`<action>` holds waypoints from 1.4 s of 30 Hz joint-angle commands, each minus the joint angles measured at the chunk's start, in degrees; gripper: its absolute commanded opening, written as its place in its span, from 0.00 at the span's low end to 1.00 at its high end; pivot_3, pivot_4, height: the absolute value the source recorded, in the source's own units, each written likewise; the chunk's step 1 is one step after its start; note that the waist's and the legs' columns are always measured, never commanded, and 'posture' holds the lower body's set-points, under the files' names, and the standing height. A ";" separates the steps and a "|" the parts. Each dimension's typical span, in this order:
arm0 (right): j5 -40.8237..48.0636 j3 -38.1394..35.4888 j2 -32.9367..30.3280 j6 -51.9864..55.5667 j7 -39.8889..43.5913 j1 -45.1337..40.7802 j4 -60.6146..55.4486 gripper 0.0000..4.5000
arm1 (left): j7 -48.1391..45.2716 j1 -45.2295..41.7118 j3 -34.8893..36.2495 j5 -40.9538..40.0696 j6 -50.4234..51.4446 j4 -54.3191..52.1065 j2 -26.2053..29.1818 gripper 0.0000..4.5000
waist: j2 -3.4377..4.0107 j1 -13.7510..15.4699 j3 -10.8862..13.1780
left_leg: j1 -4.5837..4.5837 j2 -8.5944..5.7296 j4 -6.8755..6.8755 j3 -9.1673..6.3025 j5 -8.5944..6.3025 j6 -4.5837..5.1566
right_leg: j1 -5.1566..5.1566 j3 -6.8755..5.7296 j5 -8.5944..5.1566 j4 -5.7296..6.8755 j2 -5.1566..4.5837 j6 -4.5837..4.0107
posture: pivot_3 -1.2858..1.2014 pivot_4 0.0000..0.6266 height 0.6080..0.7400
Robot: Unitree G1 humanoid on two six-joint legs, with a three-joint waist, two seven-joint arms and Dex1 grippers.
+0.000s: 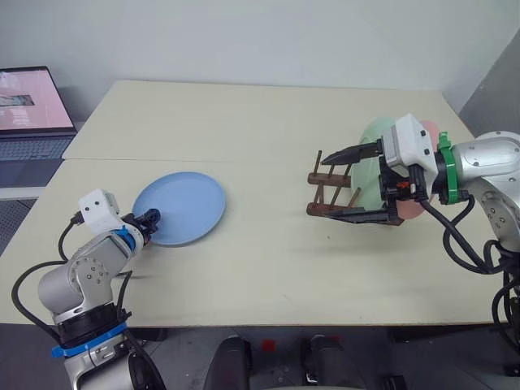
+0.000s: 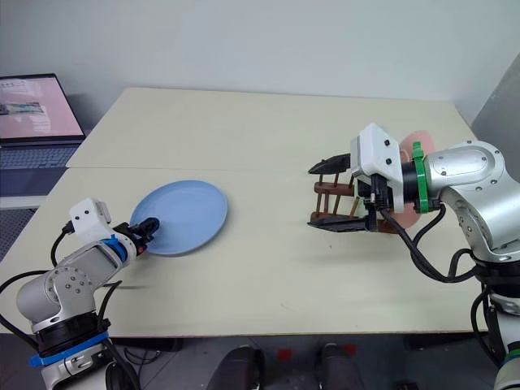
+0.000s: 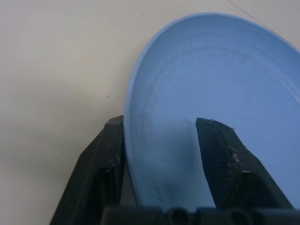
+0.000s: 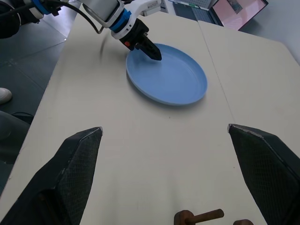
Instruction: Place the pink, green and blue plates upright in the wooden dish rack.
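Two plates already stand in the rack (image 1: 341, 195): green (image 1: 375, 166) and pink (image 1: 428, 134). Your blue plate (image 1: 180, 207) lies flat on the tabletop (image 1: 268, 268), well apart from it. Your left gripper (image 1: 149, 221) straddles its near rim, part closed; the right gripper (image 1: 361, 183) hovers wide open by the rack, holding nothing.

A pale beige tabletop (image 1: 268, 268) spans the scene, its matte surface evenly lit; a thin seam (image 1: 211, 160) runs across it from nine o'clock toward three o'clock; behind it a plain light grey wall (image 1: 268, 36) closes the twelve o'clock side; at ten o'clock an open laptop (image 1: 31, 114) shows a pink screen; dark grey floor (image 4: 33, 42) lies beside the tabletop; a darker panel (image 1: 497, 93) stands at two o'clock.
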 commanded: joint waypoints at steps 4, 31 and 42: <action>-2.15 -0.43 0.46 -2.14 -0.61 -0.76 -1.94 1.00 | 1.58 -5.48 2.99 -4.50 0.46 -3.15 -3.46 0.13 | -0.10 0.13 0.03 | -0.01 -0.01 0.03 -0.02 0.00 -0.01 | 0.03 -0.02 0.00 -0.01 -0.02 0.00 | 0.52 0.24 1.00; -51.94 21.28 23.35 -30.40 -22.69 -14.08 25.31 0.54 | 12.59 -30.40 -8.26 -3.84 -3.38 -0.68 -16.38 0.00 | -0.19 -0.59 0.03 | -0.22 -0.06 -0.04 0.19 0.14 -0.25 | -0.15 -0.07 0.03 0.04 0.04 0.03 | 0.52 0.24 1.00; -53.65 19.79 24.76 -32.49 -22.89 -13.86 26.59 0.01 | 8.62 -29.53 -9.23 -5.39 -0.88 -1.37 -12.92 0.00 | -0.19 -0.61 0.03 | -0.21 -0.05 -0.04 0.15 0.17 -0.30 | -0.15 -0.12 0.03 0.08 0.05 0.03 | 0.52 0.24 1.00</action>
